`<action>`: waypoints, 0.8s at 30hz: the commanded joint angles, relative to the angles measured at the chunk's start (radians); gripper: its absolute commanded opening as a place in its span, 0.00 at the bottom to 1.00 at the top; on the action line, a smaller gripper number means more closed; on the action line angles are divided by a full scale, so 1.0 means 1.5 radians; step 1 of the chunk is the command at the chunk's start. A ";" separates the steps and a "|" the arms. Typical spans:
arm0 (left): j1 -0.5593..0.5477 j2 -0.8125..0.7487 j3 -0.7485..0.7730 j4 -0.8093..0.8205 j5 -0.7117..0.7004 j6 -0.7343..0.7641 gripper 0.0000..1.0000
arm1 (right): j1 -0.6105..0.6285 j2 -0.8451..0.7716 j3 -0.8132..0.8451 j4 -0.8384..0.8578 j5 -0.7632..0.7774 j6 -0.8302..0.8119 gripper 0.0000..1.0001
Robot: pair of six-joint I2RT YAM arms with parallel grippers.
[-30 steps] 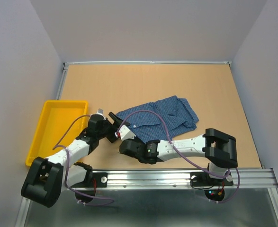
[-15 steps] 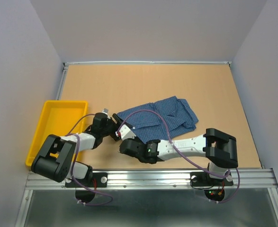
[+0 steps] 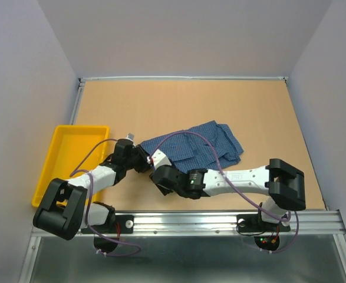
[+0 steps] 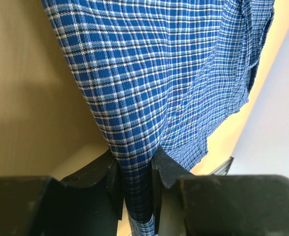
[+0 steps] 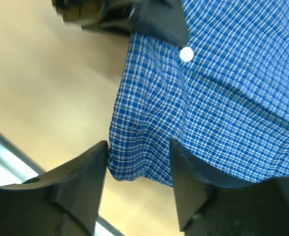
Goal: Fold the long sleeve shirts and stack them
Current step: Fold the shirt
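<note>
The long sleeve shirt [image 3: 203,143] is a blue checked heap in the middle of the table. My left gripper [image 3: 142,160] meets its near-left corner. In the left wrist view that gripper [image 4: 137,169] is shut on a fold of the shirt [image 4: 154,73], and the cloth stretches away from the jaws. My right gripper [image 3: 155,164] is just to the right of it at the same corner. In the right wrist view it [image 5: 138,145] stands open, with the shirt's hem [image 5: 134,167] lying loose between the fingers. A white button [image 5: 186,54] shows further up.
A yellow tray [image 3: 53,167] lies at the left, close to the left arm. The metal rail [image 3: 220,221] runs along the near edge. Both arms crowd together at the shirt's near-left corner. Bare tabletop [image 3: 178,103] lies beyond the shirt.
My left gripper moved down to the shirt's corner and closed on it. My right gripper, shut before, has opened and let go of the cloth. The right arm's elbow shifted right.
</note>
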 commanded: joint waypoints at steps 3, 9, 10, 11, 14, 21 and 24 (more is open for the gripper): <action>-0.001 -0.075 0.081 -0.140 -0.051 0.070 0.01 | -0.101 -0.112 0.023 0.006 -0.110 0.047 0.60; 0.000 -0.116 0.130 -0.224 -0.063 0.078 0.00 | -0.229 -0.164 0.000 0.006 -0.148 0.063 0.43; 0.000 -0.124 0.135 -0.228 -0.057 0.076 0.00 | -0.266 -0.161 -0.004 0.007 -0.154 0.067 0.33; 0.000 -0.127 0.137 -0.233 -0.054 0.070 0.00 | -0.300 -0.153 -0.005 0.008 -0.166 0.075 0.30; 0.000 -0.134 0.144 -0.243 -0.045 0.068 0.00 | -0.339 -0.129 -0.005 0.027 -0.188 0.077 0.27; 0.001 -0.123 0.181 -0.317 -0.078 0.091 0.00 | -0.382 -0.037 0.011 0.084 -0.249 0.086 0.27; 0.001 -0.133 0.190 -0.330 -0.085 0.081 0.00 | -0.382 0.000 0.011 0.098 -0.274 0.093 0.27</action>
